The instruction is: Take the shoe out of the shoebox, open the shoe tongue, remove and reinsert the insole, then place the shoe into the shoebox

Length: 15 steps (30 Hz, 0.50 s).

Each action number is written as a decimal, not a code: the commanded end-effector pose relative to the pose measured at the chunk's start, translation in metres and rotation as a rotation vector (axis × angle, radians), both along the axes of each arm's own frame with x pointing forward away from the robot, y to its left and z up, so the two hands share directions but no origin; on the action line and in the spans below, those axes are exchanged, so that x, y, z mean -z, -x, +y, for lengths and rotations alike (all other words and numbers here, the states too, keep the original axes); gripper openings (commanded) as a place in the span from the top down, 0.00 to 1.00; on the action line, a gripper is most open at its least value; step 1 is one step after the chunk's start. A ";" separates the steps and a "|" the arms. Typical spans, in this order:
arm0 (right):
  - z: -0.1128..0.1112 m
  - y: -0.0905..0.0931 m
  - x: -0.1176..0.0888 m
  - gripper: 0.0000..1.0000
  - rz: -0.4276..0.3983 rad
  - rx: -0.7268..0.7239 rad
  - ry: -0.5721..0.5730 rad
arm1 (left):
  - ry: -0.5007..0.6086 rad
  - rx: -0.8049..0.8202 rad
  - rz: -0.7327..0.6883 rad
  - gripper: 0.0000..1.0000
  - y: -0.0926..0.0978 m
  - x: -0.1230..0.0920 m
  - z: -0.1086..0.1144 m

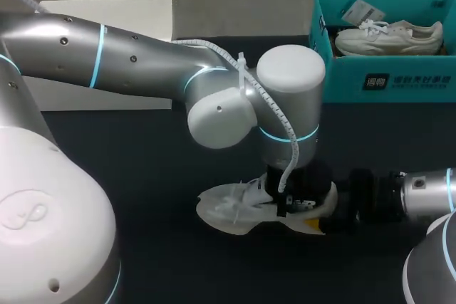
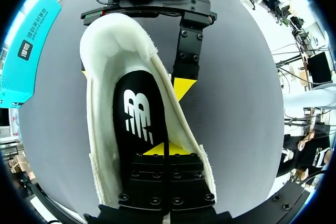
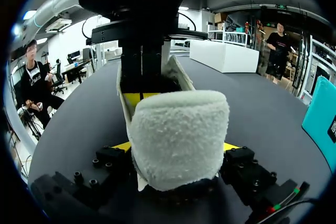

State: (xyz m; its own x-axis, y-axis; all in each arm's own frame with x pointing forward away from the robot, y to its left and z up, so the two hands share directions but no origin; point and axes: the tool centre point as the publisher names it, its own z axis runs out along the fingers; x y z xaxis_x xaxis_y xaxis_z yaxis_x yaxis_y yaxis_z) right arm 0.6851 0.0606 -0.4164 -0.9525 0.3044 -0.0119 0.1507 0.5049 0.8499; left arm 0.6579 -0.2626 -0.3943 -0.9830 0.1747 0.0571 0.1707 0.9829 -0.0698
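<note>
Matte dark grey worktop (image 1: 142, 176). Far left corner: white box-shaped block (image 1: 128, 11); cannot tell whether it lies on the worktop or just beyond its edge. Far right corner: second off-white lace-up trainer (image 1: 388, 37) lying lengthwise inside the teal cardboard shoebox (image 1: 399, 80), a white paper tag (image 1: 354, 12) just beside one end of it.

Head camera sits high behind the arms, looking down over the dark table (image 1: 142, 176), with the shoebox (image 1: 385, 80) at the far right. Left wrist camera points straight down, very close, right into the shoe (image 2: 100, 103). Right wrist camera sits low, looking level along the tabletop, close up on the heel. All three views share that shoe, and each catches some of the shoebox.
</note>
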 end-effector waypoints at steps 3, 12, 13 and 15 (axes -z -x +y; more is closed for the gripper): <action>0.000 -0.001 0.002 1.00 0.000 0.004 0.005 | 0.001 -0.002 0.009 1.00 0.003 0.011 0.002; 0.000 -0.001 0.002 1.00 0.000 0.004 0.005 | 0.006 0.005 -0.004 0.85 -0.004 0.019 -0.001; 0.000 -0.001 0.002 1.00 0.000 0.004 0.005 | 0.002 0.006 -0.004 0.85 -0.004 0.020 -0.001; 0.000 -0.001 0.002 1.00 0.000 0.004 0.005 | -0.001 0.006 -0.005 0.83 -0.005 0.021 -0.001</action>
State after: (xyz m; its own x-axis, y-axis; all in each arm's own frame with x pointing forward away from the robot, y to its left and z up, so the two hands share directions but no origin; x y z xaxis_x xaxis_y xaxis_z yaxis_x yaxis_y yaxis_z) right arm 0.6850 0.0606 -0.4166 -0.9525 0.3043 -0.0119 0.1508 0.5052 0.8498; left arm 0.6641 -0.2609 -0.4065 -0.9823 0.1798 0.0518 0.1758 0.9817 -0.0737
